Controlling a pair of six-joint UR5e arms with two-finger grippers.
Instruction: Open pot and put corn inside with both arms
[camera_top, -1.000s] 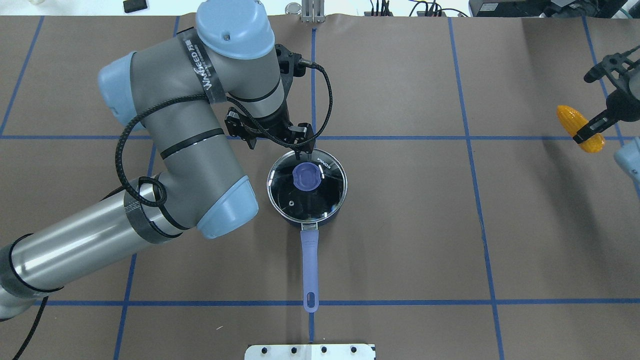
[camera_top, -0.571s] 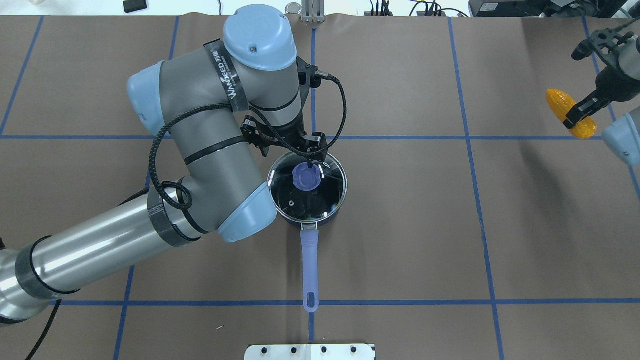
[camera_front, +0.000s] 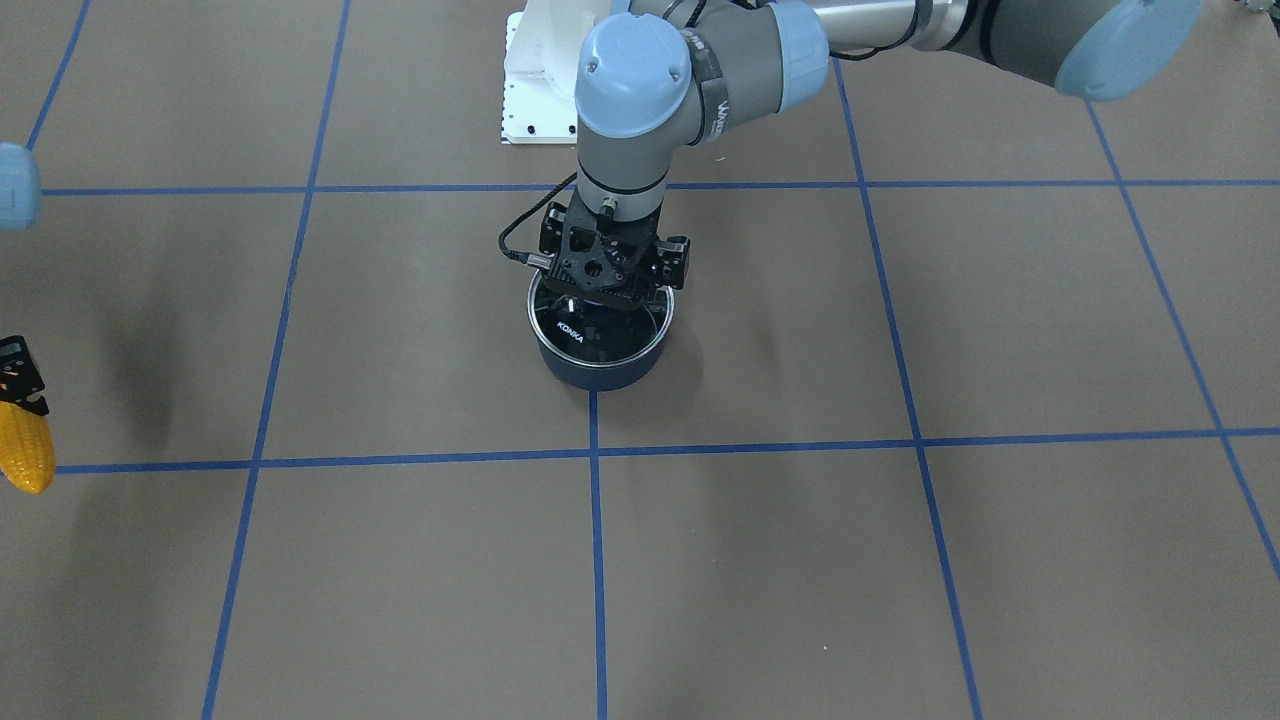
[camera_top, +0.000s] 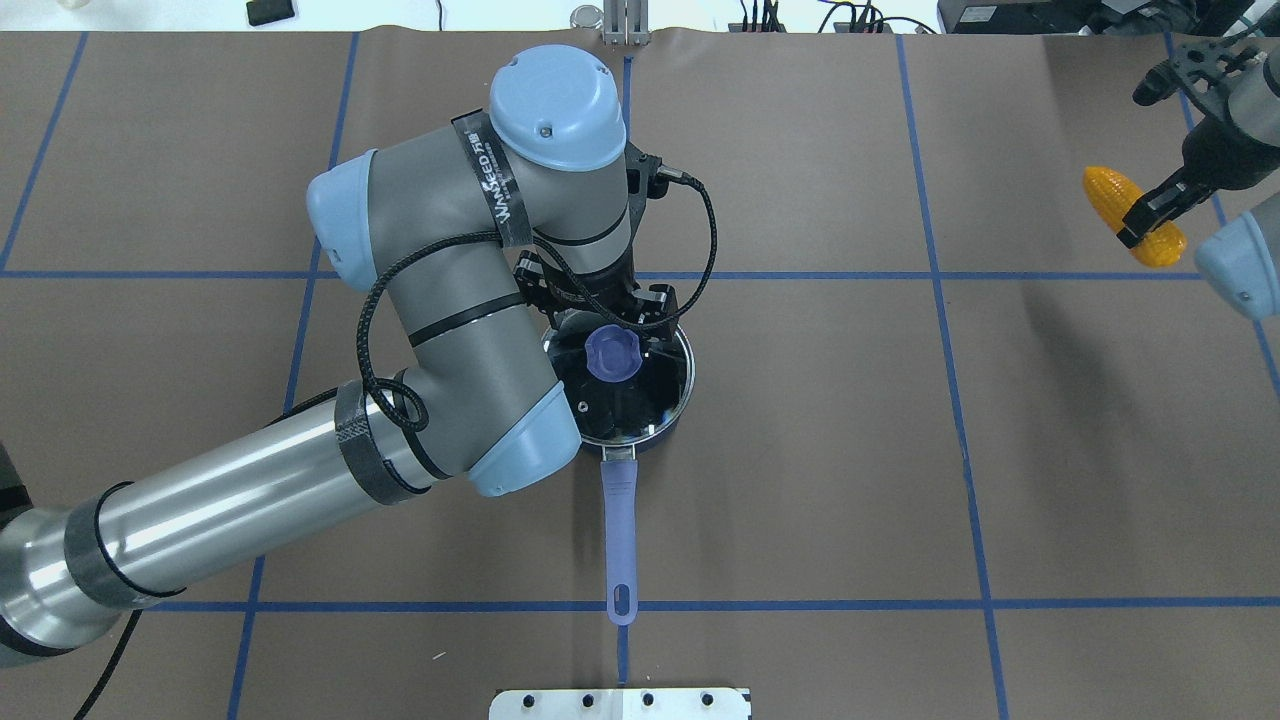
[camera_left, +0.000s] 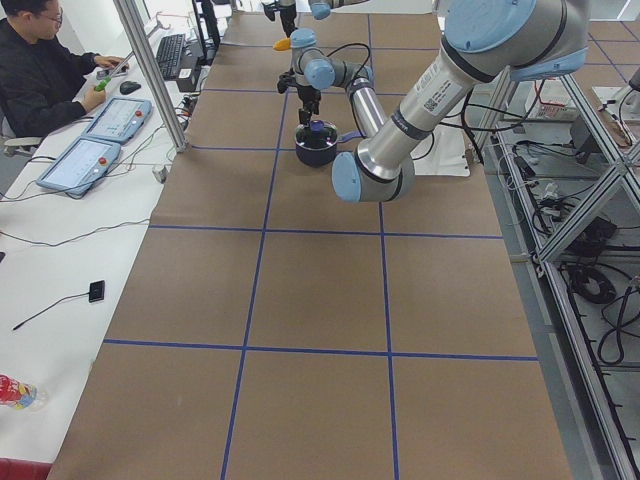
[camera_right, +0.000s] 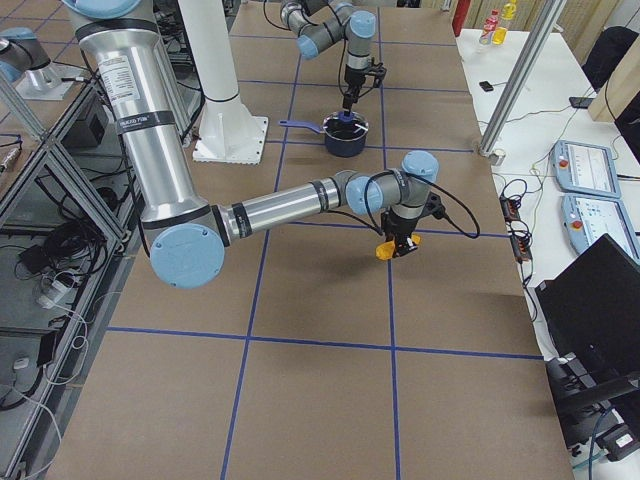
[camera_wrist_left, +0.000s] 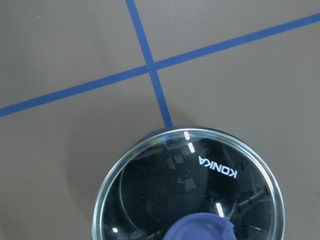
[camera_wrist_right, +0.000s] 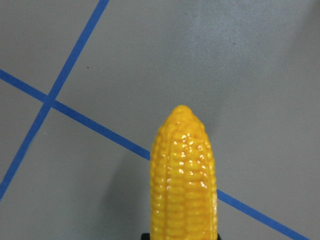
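The navy pot (camera_top: 650, 430) stands mid-table with its glass lid (camera_top: 640, 390) on; the lavender handle (camera_top: 620, 530) points toward the robot. My left gripper (camera_top: 622, 325) hangs just over the blue knob (camera_top: 612, 355), jaws apart on either side of it, open and empty. In the front-facing view the left gripper (camera_front: 605, 300) covers the knob above the lid (camera_front: 575, 335). The left wrist view shows the lid (camera_wrist_left: 150, 190) and the knob (camera_wrist_left: 200, 227) at the bottom edge. My right gripper (camera_top: 1140, 215) is shut on the corn (camera_top: 1108, 192), held above the table's far right; the corn also shows in the right wrist view (camera_wrist_right: 184, 180).
Brown table cover with blue tape grid lines. A white mounting plate (camera_top: 620, 703) sits at the robot-side edge. In the left side view an operator (camera_left: 40, 70) sits beside control pads at the table's edge.
My left arm has swung right, bringing the gripper from the lid's far rim to over the knob. My right gripper has carried the corn farther from the robot and slightly left.
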